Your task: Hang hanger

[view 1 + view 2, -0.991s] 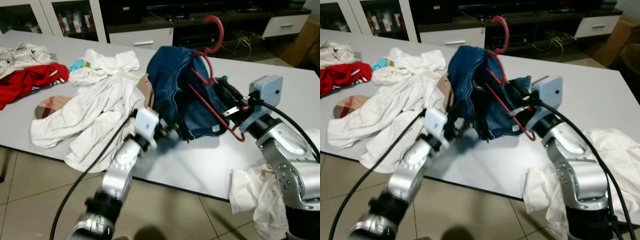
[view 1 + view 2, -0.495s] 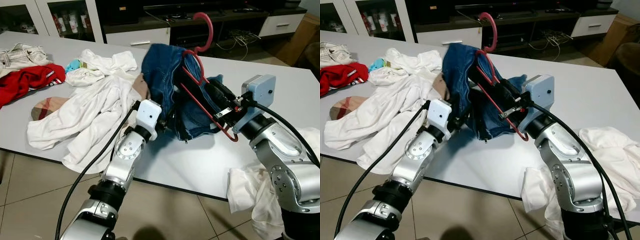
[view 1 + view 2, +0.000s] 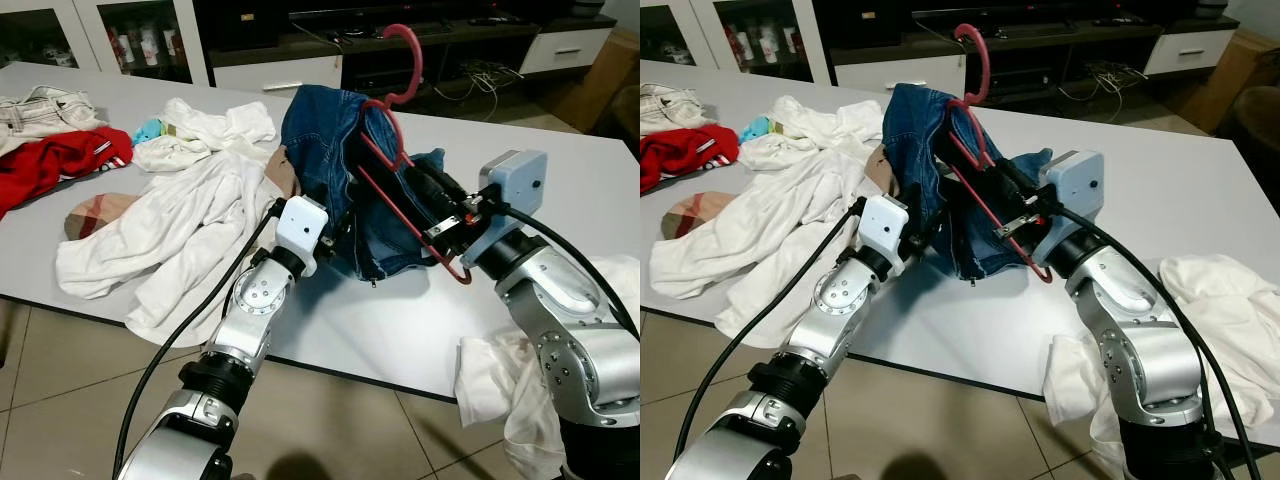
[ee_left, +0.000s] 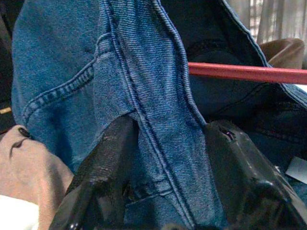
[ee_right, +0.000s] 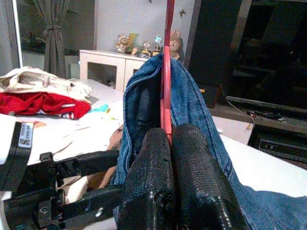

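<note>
A red hanger (image 3: 404,62) stands tilted above the white table (image 3: 400,320), hook up, with blue jeans (image 3: 325,140) draped over it. My right gripper (image 3: 422,183) is shut on the hanger's upper arm; in the right wrist view its fingers (image 5: 156,158) press together around the red hanger (image 5: 166,86). My left gripper (image 3: 336,226) reaches into the jeans from the front. In the left wrist view it (image 4: 170,132) is open, its two fingers astride a denim seam (image 4: 153,115), with the red bar (image 4: 249,73) just beyond.
A heap of white garments (image 3: 180,220) lies left of the jeans, with a red garment (image 3: 50,160) further left. White cloth (image 3: 500,390) hangs off the table's near right edge. A low cabinet (image 3: 280,70) stands behind the table. Tiled floor lies below.
My left gripper has pushed into the denim. The right gripper has kept the hanger and jeans up with little shift.
</note>
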Robot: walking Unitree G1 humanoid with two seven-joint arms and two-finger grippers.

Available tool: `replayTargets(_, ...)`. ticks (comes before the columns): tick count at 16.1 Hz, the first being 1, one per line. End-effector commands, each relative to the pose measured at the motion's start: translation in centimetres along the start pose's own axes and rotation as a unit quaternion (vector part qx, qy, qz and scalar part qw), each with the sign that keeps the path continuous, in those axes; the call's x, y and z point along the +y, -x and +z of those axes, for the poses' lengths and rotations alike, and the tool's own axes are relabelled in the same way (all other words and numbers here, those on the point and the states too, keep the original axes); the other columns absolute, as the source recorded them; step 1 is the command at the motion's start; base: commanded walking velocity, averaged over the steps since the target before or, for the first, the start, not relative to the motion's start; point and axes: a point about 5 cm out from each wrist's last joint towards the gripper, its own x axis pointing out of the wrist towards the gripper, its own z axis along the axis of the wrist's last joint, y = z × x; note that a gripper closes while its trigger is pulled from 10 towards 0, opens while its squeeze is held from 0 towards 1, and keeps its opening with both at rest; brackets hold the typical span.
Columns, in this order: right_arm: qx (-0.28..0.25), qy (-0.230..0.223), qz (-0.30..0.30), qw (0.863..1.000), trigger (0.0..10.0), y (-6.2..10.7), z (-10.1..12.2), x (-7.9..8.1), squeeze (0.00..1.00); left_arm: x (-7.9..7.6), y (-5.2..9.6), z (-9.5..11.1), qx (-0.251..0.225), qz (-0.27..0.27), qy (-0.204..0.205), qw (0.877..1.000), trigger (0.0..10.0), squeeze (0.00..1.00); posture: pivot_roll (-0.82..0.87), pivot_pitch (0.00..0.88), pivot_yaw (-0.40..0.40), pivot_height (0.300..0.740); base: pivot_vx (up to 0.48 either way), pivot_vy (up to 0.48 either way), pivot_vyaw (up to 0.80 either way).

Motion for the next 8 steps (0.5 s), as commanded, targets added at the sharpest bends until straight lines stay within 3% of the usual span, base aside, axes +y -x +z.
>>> replayTargets(1, -0.019, 0.007, 0.006, 1.0, 10.0, -0.05, 1.0, 0.24, 0.0, -0.36, -0.29, 0.18, -0.003, -0.013, -0.009, 1.0, 10.0, 0.0, -0.09, 0.0, -0.02, 0.74, 0.0, 0.0, 0.0)
replayTargets(4, -0.02, 0.007, 0.007, 1.0, 10.0, -0.05, 1.12, 0.31, 0.0, -0.67, -0.5, 0.22, -0.007, -0.022, -0.014, 1.0, 10.0, 0.0, -0.09, 0.0, -0.022, 0.74, 0.0, 0.0, 0.0)
replayTargets(5, -0.02, 0.008, 0.008, 1.0, 10.0, -0.06, 1.14, 0.32, 0.0, -0.88, -0.58, 0.29, -0.01, -0.029, -0.015, 0.999, 9.2, 0.0, -0.09, 0.0, -0.025, 0.74, 0.0, 0.0, 0.0)
replayTargets(6, -0.02, 0.008, 0.009, 1.0, 10.0, -0.04, 1.14, 0.33, 0.0, -0.99, -0.6, 0.34, -0.012, -0.033, -0.016, 0.999, 0.0, 0.0, -0.09, 0.0, -0.025, 0.74, 0.0, 0.0, 0.0)
replayTargets(8, -0.016, 0.008, 0.01, 1.0, 10.0, 0.08, 1.06, 0.29, 0.0, -0.62, -0.55, 0.36, -0.013, -0.032, -0.023, 0.999, 0.0, 0.0, -0.09, 0.0, -0.023, 0.74, 0.0, 0.0, 0.0)
